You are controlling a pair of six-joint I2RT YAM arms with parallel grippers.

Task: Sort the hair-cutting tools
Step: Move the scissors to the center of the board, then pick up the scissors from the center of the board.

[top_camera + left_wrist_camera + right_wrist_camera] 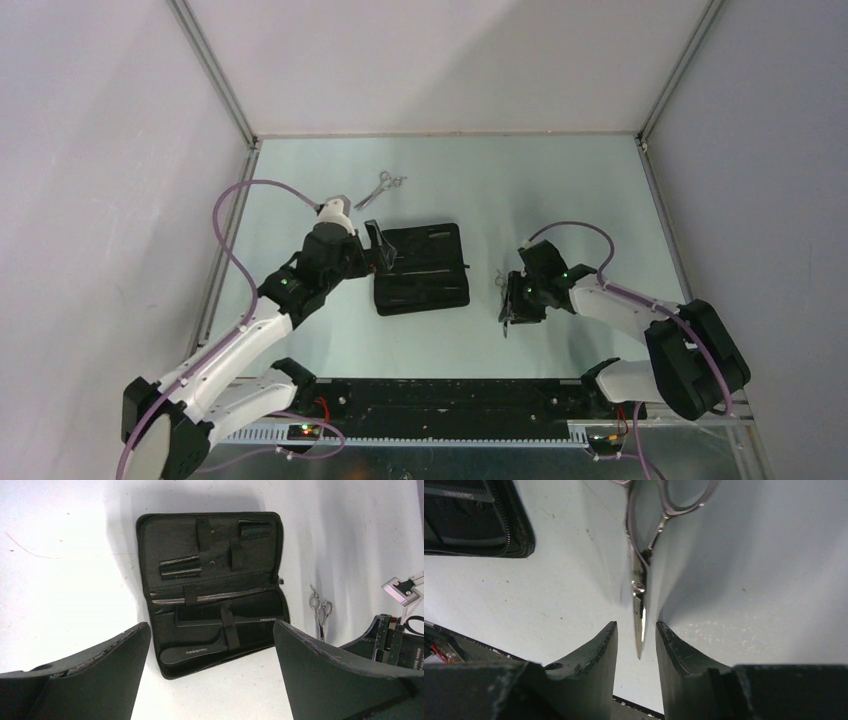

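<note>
My right fingers stand a little apart, with the blade tip of one scissors between them. A thin gap shows on each side of the blade, so I am not pinching it. Its ring handles point away from me, and it sits on the table just right of the open case. Inside the case, the flat comb and the handled comb lie side by side in the lower half, under one strap. My left fingers are spread wide above the case's left edge, holding nothing. The other scissors lie well apart, near the table's far left corner.
</note>
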